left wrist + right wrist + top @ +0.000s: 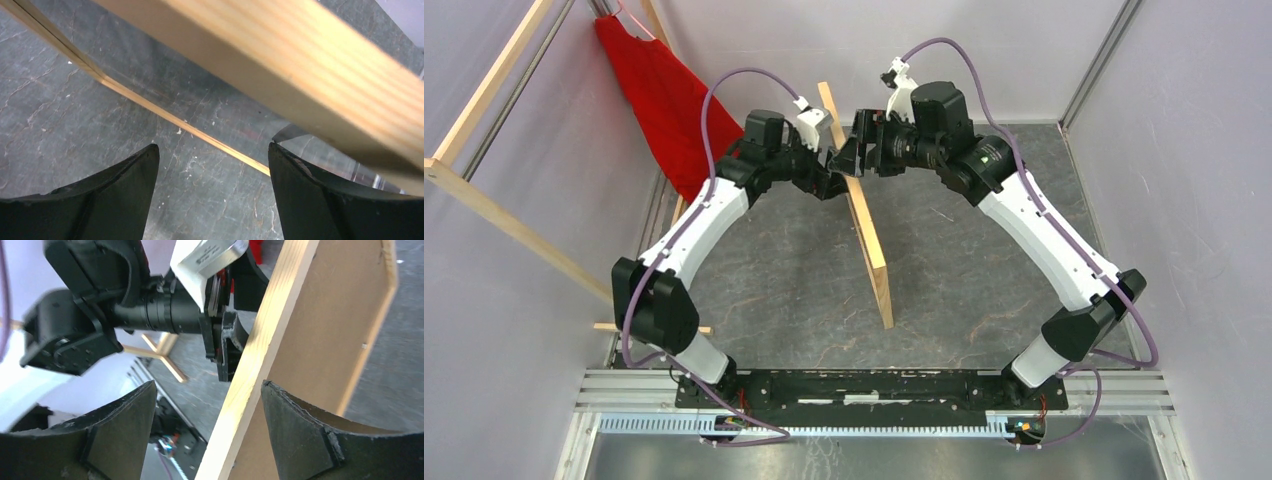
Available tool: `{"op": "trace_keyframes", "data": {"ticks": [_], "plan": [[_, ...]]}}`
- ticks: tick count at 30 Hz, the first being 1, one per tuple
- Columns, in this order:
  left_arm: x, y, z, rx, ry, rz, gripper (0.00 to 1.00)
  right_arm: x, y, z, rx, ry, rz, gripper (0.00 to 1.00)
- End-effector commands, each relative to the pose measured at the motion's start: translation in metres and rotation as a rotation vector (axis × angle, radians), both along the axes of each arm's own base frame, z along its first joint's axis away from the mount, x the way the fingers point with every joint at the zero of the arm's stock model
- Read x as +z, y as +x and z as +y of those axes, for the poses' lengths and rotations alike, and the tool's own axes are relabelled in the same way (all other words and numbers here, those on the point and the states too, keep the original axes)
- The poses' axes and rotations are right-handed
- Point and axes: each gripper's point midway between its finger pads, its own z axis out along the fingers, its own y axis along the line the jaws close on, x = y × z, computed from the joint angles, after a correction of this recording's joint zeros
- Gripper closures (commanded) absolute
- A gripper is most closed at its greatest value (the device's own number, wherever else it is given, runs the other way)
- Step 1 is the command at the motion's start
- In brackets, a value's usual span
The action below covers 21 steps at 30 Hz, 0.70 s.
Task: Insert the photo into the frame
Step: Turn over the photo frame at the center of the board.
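Grey table [784, 285] is carrying the frame [874, 250], standing on edge, centre. L gripper [212, 150] & R gripper [206, 387] are flanking its upper end, both w/ fingers spread.

Top view: high behind the arm bases [864, 388], looking down over the whole worktop [804, 290].
Wrist views: both close, facing the frame [300, 65] from opposite sides.
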Motion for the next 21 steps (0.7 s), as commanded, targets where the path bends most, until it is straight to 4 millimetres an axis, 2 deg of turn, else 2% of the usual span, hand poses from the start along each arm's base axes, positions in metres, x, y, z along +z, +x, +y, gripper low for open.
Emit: {"op": "trace_keyframes", "data": {"ticks": [1,3,6,13,18,21], "plan": [[0.015,0.015,-0.022,0.013,-0.02,-0.035,0.14,-0.041,-0.005,-0.021,0.054,-0.233,-0.02,0.18],[0.015,0.018,-0.027,0.008,-0.015,-0.031,0.14,-0.054,-0.005,-0.026,0.057,-0.28,-0.011,0.21],[0.013,0.019,-0.029,0.005,-0.009,-0.026,0.14,-0.062,-0.002,-0.037,0.035,-0.343,-0.02,0.24],[0.005,0.015,-0.026,-0.005,0.02,-0.025,0.13,-0.053,0.007,-0.065,-0.072,-0.426,-0.077,0.4],[-0.011,0.005,-0.01,-0.025,0.104,-0.017,0.1,-0.059,0.012,-0.1,-0.161,-0.508,-0.092,0.47],[-0.025,0.001,0.006,-0.019,0.142,0.005,0.07,-0.073,0.012,-0.126,-0.207,-0.537,-0.081,0.48]]}}
